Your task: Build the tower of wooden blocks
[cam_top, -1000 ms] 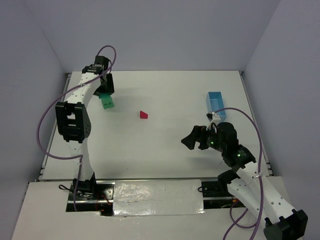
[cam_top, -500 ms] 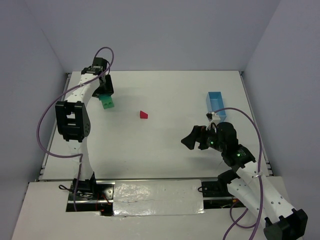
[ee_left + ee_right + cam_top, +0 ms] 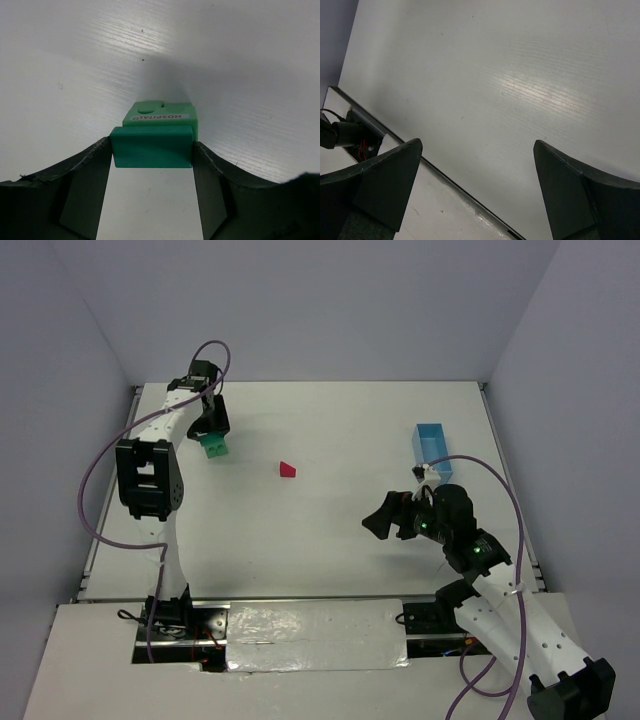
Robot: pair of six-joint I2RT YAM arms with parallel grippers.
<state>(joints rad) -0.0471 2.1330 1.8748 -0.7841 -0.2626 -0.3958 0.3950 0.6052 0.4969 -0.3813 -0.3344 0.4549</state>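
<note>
The white table [image 3: 330, 540] is found to carry all items. The left arm [image 3: 150, 475] is extended to the far left corner. The right arm [image 3: 500, 610] is held back over the near right area, well apart from every block.

A blue tray [image 3: 420, 443] is noted at the far right edge; it is not part of the build.

The left gripper [image 3: 151, 150] is closed on a plain green block [image 3: 151, 146], one finger pressed against each side face. Directly beyond that block a labelled green block [image 3: 162, 116] is seen on the table, printed face up. In the wrist view the two overlap and their edges run nearly parallel. Whether the held block is already seated on the labelled one or is just above it cannot be told.

The right gripper [image 3: 385, 515] is spread wide with nothing between its fingers; only bare table is shown in its wrist view.

The red roof block [image 3: 288, 469] is found alone near mid-table, to the right of the green pair and apart from it.

The step in hand is judged to be the stacking of green on green. A square, settled seating is called for before release, followed by a straight upward withdrawal so that the stack is not dragged. The roof block is not yet placed.
</note>
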